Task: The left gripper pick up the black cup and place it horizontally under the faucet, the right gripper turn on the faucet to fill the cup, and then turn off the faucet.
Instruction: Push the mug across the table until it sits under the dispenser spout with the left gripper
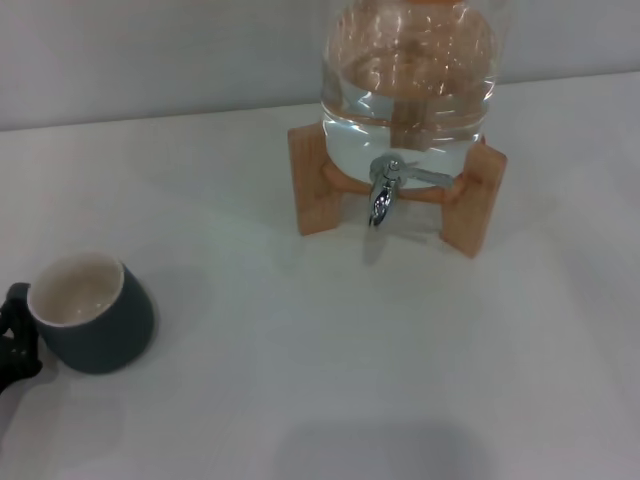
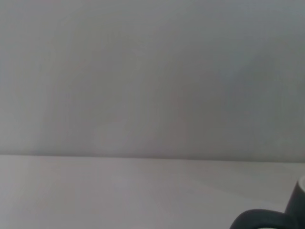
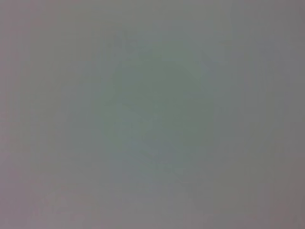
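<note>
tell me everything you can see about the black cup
The black cup is a rounded mug, dark charcoal with a blue-grey tint outside and cream-white inside, with a matte, ceramic look. It sits on the white table near the robot's left, upright, so its empty mouth faces up. It is well clear of the faucet. The left tool is right against its outer side, where a dark loop shows; whether it grips is unclear.

Cup [image 1: 92, 312] front-left on table [image 1: 330, 360]; faucet [image 1: 385, 190] on jar [image 1: 408, 75], rear centre.
</note>
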You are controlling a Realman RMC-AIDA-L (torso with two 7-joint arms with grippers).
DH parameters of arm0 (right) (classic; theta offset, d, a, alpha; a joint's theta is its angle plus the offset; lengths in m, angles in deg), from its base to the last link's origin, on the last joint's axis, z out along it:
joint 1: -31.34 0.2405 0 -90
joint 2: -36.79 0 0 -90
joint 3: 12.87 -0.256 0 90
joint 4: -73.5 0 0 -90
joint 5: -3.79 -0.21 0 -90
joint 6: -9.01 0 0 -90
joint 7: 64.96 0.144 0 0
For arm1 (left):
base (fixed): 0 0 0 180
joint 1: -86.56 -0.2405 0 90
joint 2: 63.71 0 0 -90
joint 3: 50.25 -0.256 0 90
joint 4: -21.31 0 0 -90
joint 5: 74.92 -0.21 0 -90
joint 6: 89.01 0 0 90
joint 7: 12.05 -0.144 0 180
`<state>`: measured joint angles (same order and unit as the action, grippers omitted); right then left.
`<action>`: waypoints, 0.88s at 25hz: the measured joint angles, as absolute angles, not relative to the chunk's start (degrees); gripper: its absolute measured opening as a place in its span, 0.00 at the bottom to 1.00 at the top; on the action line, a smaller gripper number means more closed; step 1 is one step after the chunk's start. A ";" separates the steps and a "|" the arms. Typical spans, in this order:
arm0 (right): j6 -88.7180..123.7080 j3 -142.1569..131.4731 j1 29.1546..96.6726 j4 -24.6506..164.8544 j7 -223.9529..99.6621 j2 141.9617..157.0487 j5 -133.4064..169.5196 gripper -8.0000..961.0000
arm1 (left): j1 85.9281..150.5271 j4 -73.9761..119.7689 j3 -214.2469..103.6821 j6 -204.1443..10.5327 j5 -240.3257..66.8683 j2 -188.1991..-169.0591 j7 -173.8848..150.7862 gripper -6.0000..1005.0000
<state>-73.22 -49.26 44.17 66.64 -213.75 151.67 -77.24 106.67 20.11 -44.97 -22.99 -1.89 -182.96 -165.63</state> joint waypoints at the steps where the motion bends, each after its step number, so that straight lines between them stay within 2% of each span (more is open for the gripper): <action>1: -73.21 -49.26 44.16 66.65 -213.76 151.66 -77.24 0.89 | 106.73 20.10 -44.97 -23.19 -1.82 -182.98 -165.65 0.12; 22: -73.07 -49.26 44.20 66.64 -213.76 151.66 -77.24 0.89 | 106.86 19.96 -44.99 -20.24 -2.00 -182.98 -165.87 0.11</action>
<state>-73.07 -49.26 44.20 66.64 -213.76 151.66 -77.24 106.86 19.96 -44.99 -20.24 -2.00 -182.98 -165.87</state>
